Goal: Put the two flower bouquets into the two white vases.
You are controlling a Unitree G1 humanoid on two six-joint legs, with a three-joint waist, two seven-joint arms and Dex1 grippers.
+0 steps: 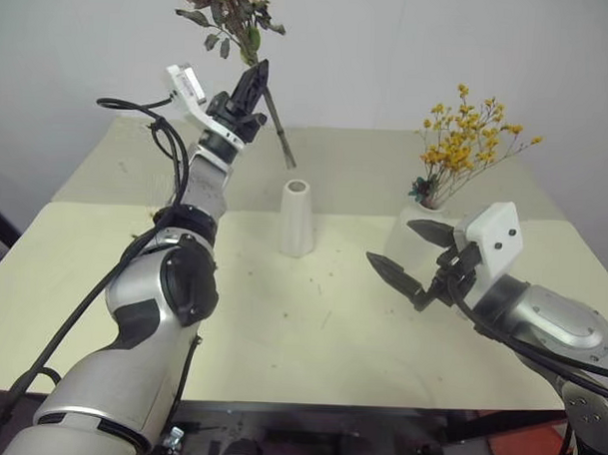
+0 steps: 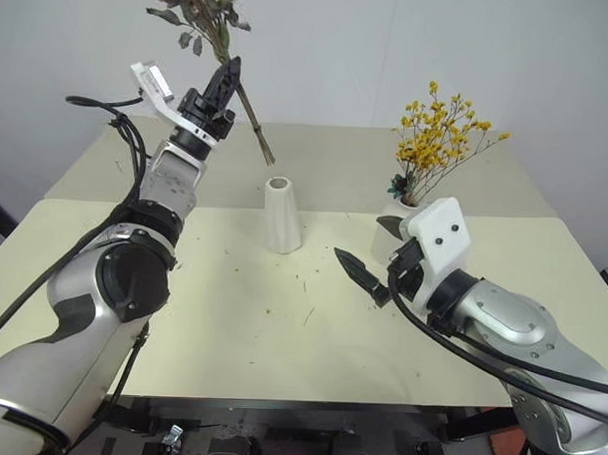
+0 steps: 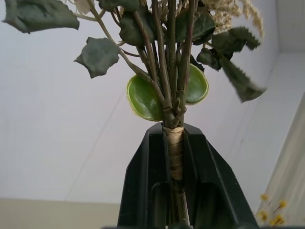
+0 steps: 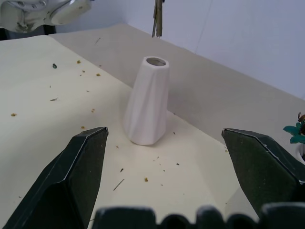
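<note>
My left gripper (image 1: 254,81) is raised high and shut on the bound stems of the pink rose bouquet (image 1: 232,10). The bouquet's leaves and stems (image 3: 167,71) rise between its fingers. The stem ends slant down above and behind the tall white cone vase (image 1: 296,217), which stands empty mid-table. The yellow-orange bouquet (image 1: 467,138) stands in the rounded white vase (image 1: 416,209) at the right. My right gripper (image 1: 388,240) hovers open just in front of that rounded vase, holding nothing. It points toward the cone vase (image 4: 147,102).
The cream table (image 1: 310,338) is strewn with small flower crumbs around the cone vase. A white wall stands close behind the table's far edge. Black cables run along my left arm.
</note>
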